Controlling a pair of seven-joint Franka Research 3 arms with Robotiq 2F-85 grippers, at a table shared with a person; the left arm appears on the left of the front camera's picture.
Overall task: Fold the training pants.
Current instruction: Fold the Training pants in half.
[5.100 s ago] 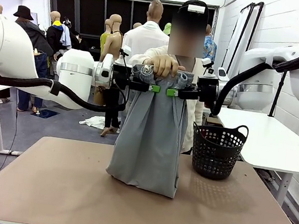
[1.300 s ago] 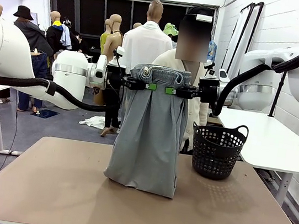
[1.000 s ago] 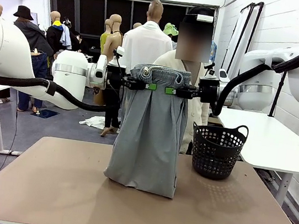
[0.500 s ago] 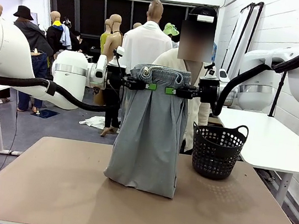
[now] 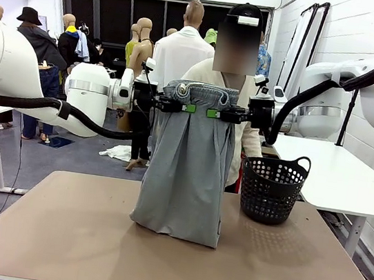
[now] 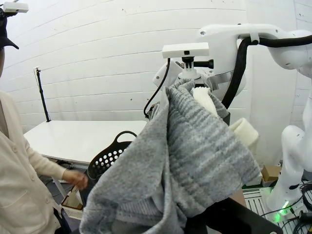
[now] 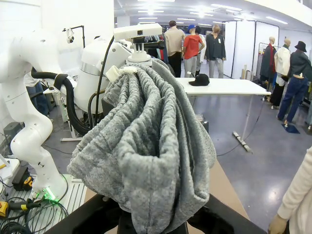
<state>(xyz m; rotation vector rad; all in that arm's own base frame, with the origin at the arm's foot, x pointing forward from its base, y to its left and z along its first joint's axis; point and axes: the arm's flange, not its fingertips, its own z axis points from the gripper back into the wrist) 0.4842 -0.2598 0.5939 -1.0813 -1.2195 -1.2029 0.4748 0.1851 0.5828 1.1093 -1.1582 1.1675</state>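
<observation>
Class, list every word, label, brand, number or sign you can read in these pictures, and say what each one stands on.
None can be read.
The light grey soft fabric training pants are plain.
The black plastic mesh basket carries no label.
The brown tabletop bears no print.

Brown table bears the black basket and the training pants' hem.

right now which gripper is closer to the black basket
Right. The right gripper grips the training pants waistband up-left of the basket; the left gripper holds it farther left.
</observation>
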